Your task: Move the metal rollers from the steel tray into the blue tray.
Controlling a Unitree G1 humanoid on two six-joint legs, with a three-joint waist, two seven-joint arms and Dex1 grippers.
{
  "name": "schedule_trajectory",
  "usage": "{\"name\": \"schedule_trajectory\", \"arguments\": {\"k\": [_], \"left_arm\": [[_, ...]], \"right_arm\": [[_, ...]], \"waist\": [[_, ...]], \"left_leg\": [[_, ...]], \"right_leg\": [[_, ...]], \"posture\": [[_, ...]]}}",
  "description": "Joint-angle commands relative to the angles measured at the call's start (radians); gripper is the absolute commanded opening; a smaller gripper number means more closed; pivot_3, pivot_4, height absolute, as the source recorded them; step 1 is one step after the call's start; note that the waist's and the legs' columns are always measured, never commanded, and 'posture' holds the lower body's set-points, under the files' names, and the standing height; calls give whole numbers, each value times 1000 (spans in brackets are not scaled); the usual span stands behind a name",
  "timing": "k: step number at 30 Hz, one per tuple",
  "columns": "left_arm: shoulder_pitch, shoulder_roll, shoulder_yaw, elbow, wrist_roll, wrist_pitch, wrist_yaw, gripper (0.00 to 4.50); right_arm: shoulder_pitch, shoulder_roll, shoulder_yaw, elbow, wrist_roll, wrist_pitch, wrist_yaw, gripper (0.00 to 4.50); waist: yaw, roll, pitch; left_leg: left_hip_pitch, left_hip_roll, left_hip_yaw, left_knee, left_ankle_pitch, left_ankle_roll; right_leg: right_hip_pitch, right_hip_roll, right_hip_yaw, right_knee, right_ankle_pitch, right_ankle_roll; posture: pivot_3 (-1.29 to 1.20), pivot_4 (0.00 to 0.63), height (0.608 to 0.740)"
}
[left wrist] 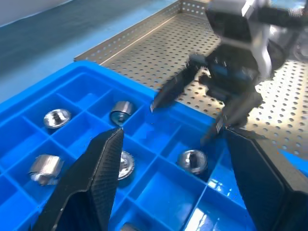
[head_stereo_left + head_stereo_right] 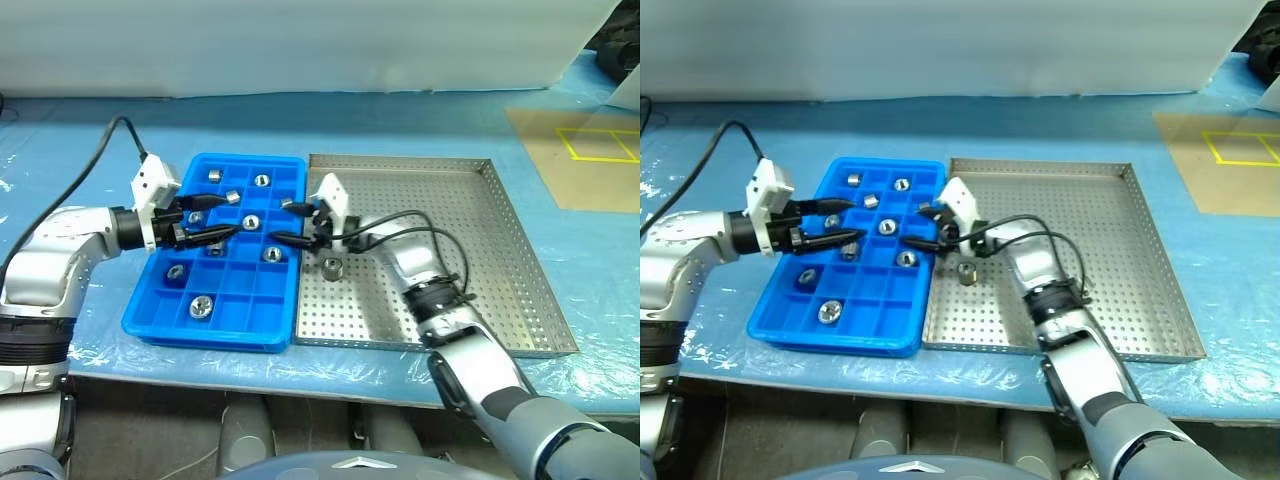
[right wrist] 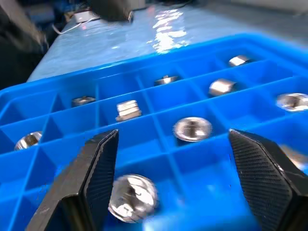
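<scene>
Over the blue tray (image 2: 160,305), both the left tool (image 2: 212,218) and right tool (image 2: 292,222) gape empty.

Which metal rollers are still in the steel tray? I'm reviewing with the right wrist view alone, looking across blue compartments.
Observer: One small shiny silver metal roller lies on the large perforated steel tray, near the side next to the bright blue plastic compartment tray.
Operator: Where is the left gripper?
Observer: The left gripper hovers open over the blue tray, its fingers pointing towards the open right gripper.
</scene>
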Motion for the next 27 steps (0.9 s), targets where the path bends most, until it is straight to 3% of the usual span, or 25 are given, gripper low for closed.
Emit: {"name": "schedule_trajectory", "arguments": {"k": [1,4,8,27], "left_arm": [[-29,-4,-15,-2,-10,-3,-22,3525],[-49,-17,-41,28,0,-14,-41,3525],[-83,-26,-69,62,12,-29,-68,3525],[-97,-24,-57,74,0,-18,-83,3525]], "right_arm": [[72,-93,-48,-287,95,132,33,3735],[170,-212,-52,-416,111,223,51,3735],[242,-261,-51,-431,140,290,43,3735],[266,-169,84,-86,-7,69,34,3735]], "waist": [[-5,0,0],[-8,0,0],[-22,0,0],[-35,0,0]], "left_leg": [[0,0,0,0,0,0],[1,0,0,-1,0,0],[2,0,0,-1,0,0],[5,0,1,0,0,1]], "right_leg": [[0,1,0,-1,0,0],[0,1,0,-2,0,0],[0,1,2,-2,0,0],[3,1,3,0,0,0]], "posture": [[-77,150,740],[-88,150,740],[-121,150,740],[-98,150,740]]}}
